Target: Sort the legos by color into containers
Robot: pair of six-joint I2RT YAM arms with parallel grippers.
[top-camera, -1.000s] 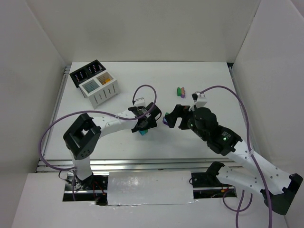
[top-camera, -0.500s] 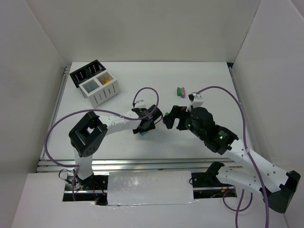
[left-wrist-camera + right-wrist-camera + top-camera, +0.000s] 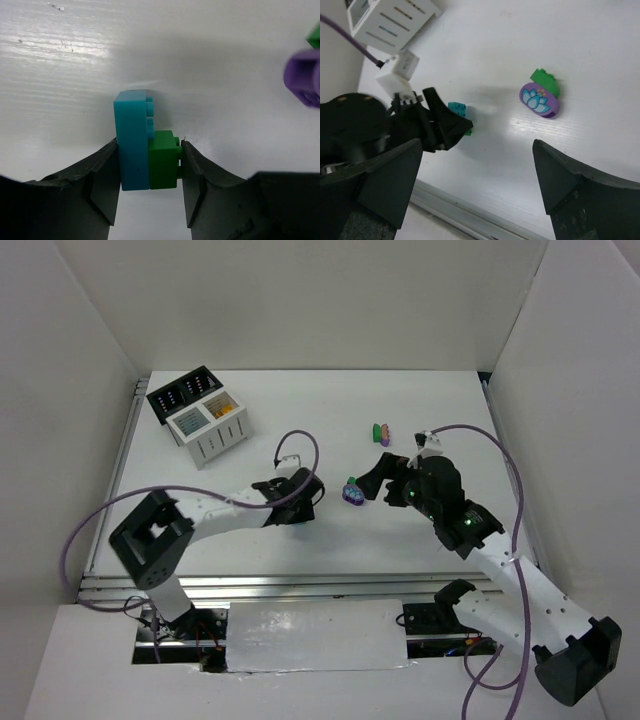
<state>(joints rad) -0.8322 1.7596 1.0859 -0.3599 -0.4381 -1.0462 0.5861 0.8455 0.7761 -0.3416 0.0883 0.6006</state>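
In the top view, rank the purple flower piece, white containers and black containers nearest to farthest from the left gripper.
From the left gripper:
1. Purple flower piece, just to its right.
2. White containers, toward the back left.
3. Black containers, beyond the white pair, back-left corner.

Left gripper (image 3: 150, 167), black two-finger, clamped on a joined pair of bricks.
Tall teal plastic studded brick (image 3: 132, 142) against one finger; smaller green plastic studded brick (image 3: 162, 160) stuck on its studded side, touching the other finger. White table surface (image 3: 75, 65) beneath. Blurred rounded purple plastic piece (image 3: 305, 77) at right edge, well apart.
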